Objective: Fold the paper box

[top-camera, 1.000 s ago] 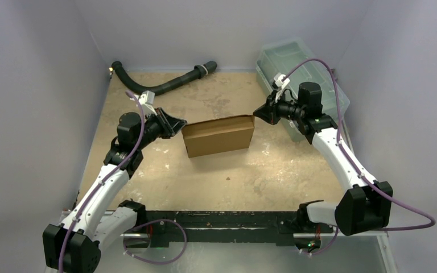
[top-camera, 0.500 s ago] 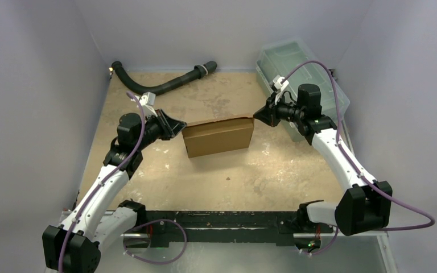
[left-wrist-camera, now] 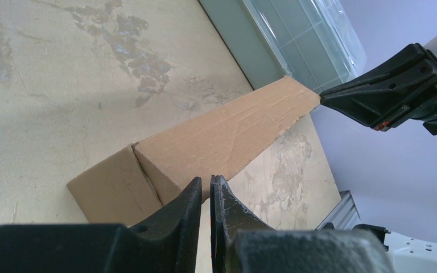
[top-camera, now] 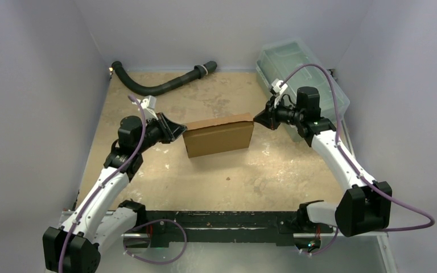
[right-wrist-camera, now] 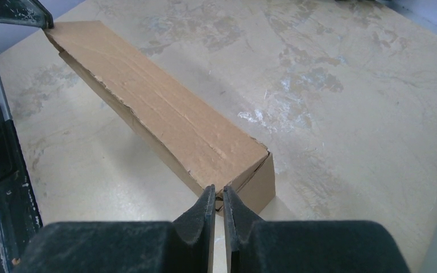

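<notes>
Mostly done, judging by the paper box point(top-camera: 218, 136) mid-table: walls up, lid over. Pinched at opposite lid corners by left gripper point(left-wrist-camera: 206, 182) and right gripper point(right-wrist-camera: 219, 192), both nearly closed (a mere sliver between fingers). Left, probably: tucking the lid home.

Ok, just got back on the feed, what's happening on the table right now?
Both arms are on the box, which sits mid-table, folded up with its top panel folded over. The left end effector looks pinched on the top edge at its left end, and the right end effector likewise at the right end. The bin stands at the far right.
</notes>
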